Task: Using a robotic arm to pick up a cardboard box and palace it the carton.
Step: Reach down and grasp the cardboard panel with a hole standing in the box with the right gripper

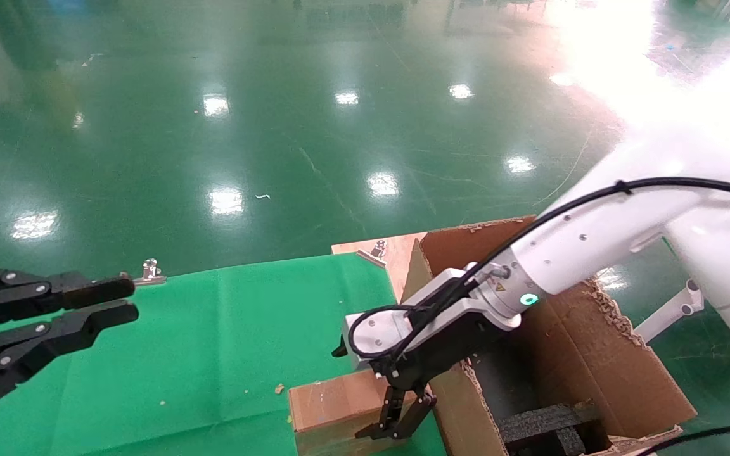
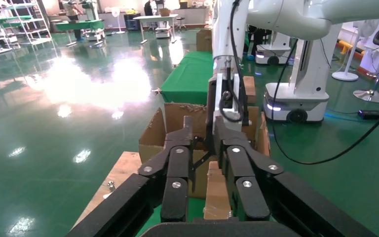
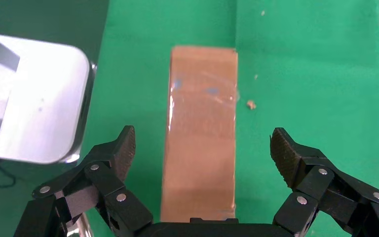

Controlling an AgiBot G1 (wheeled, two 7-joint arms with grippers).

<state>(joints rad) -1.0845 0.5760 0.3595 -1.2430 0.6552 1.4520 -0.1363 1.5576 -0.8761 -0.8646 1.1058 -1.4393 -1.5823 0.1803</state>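
Observation:
The small flat brown cardboard box [image 1: 333,405] [image 3: 202,138] lies on the green cloth close to the carton's left wall. My right gripper [image 1: 397,432] [image 3: 203,150], on the white robotic arm [image 1: 568,253] with its green light ring, hangs open just above the box's near end. One ribbed pad [image 3: 126,148] stands off each long side of the box, and neither touches it. The large torn-edged carton [image 1: 599,354] [image 2: 175,116] stands to the right with black foam [image 1: 542,421] inside. My left gripper [image 1: 121,299] [image 2: 203,132] is parked far left, fingers slightly apart and holding nothing.
A green cloth [image 1: 213,354] covers the table. Metal clamps [image 1: 149,271] hold it along its back edge, and bare wood shows by the carton. Shiny green floor lies beyond. A small crumb [image 3: 250,104] lies beside the box. Another robot base [image 2: 296,103] stands farther off.

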